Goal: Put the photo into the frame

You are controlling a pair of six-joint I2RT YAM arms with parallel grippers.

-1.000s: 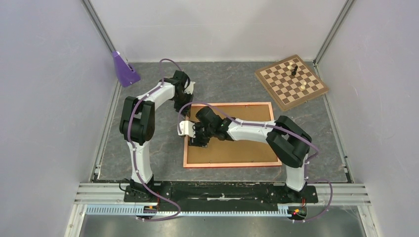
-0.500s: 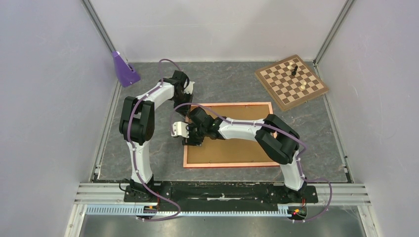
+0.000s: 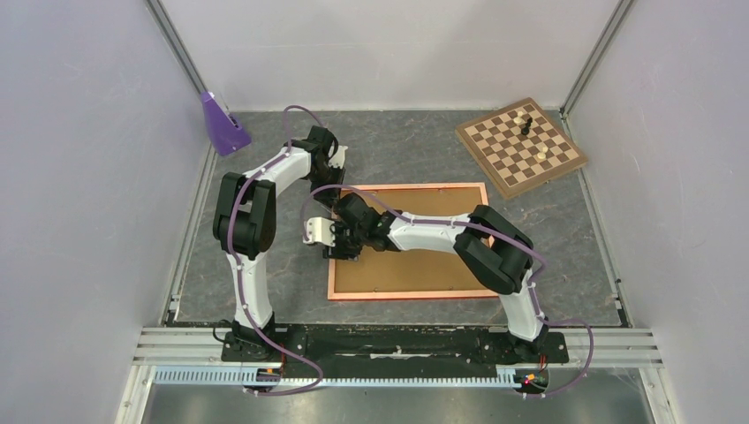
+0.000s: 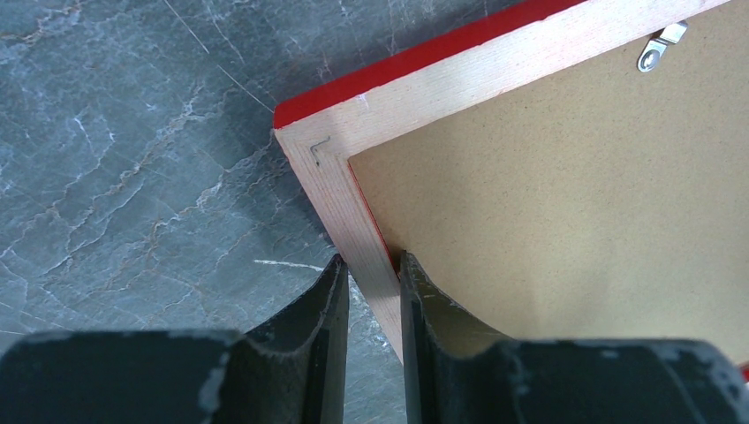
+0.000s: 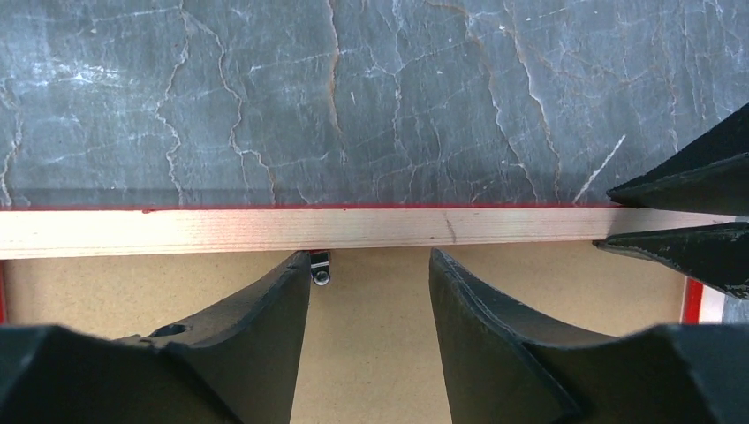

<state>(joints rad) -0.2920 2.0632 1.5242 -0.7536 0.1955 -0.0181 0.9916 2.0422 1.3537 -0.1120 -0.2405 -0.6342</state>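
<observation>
One frame (image 4: 353,208) lies face-down on the table (image 5: 353,106) (backing board (image 5: 371,353) in it). Left gripper (image 4: 373,265) clamps its left rail near the far corner; right gripper (image 5: 369,256) hovers jaws apart beside a clip (image 5: 320,269).

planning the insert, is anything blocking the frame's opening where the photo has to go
Yes: the brown backing board fills the opening of the frame, which lies back side up, with small metal clips at its edge. No photo is in view.
</observation>
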